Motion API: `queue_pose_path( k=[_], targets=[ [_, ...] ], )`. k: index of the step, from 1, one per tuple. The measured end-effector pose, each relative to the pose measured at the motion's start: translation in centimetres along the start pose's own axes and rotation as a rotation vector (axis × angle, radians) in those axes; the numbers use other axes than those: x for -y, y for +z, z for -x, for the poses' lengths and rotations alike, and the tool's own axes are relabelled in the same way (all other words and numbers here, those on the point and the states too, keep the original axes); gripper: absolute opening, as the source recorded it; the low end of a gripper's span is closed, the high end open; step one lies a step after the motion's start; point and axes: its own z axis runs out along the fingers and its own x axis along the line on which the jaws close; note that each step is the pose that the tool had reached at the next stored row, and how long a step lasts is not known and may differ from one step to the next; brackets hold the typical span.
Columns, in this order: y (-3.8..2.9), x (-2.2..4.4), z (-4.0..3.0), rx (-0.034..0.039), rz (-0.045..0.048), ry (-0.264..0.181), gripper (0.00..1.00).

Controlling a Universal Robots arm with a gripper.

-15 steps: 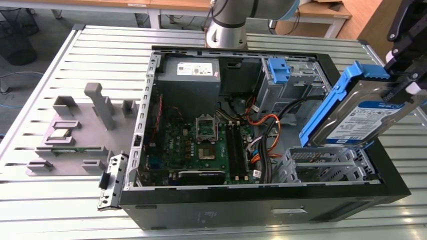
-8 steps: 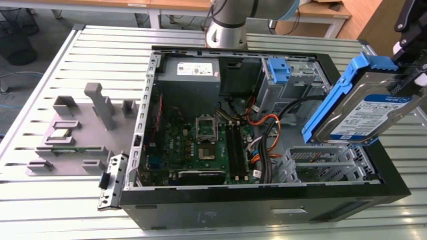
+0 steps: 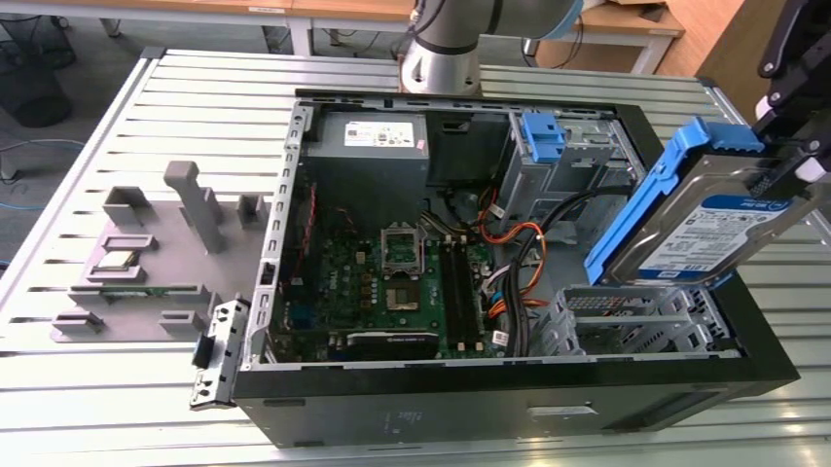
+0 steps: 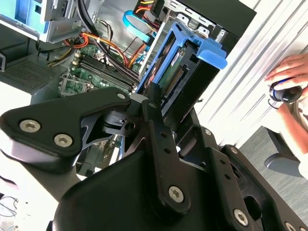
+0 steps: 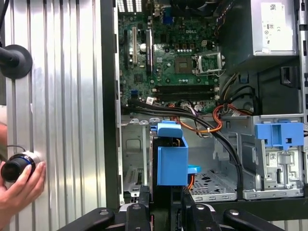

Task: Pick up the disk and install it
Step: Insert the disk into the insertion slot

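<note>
The disk [image 3: 707, 229], a silver drive with a blue-and-white label in a blue carrier, hangs tilted above the open computer case [image 3: 520, 389] at the exterior view's right. My gripper [image 3: 789, 167] is shut on its upper end. In the second wrist view the black fingers [image 4: 153, 108] clamp the disk [image 4: 185, 72] by its flat faces, with its blue handle tab pointing away from me. In the first wrist view the disk [image 5: 172, 159] is seen end-on over the metal drive cage [image 5: 132, 159], just above the gripper [image 5: 161, 204].
Inside the case lie the motherboard [image 3: 389, 272], orange and black cables [image 3: 513, 243], a grey power supply [image 3: 370, 136] and a blue bracket [image 3: 543, 136]. Grey fixtures [image 3: 143, 253] stand on the slatted table at the exterior view's left. A person's hand [image 5: 21, 185] holds a round device beside the case.
</note>
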Motion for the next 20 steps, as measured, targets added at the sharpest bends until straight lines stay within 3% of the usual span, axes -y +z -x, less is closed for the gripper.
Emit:
queue_pose_path(
  k=[10, 16, 20],
  targets=[
    [1.29, 0.03, -0.1, 0.0002, -0.0003, 0.0, 0.35],
    [1.44, 0.03, -0.1, 0.0002, -0.0003, 0.0, 0.35],
    [2.1, 0.05, -0.13, 0.0, -0.0003, 0.0, 0.35]
  ],
)
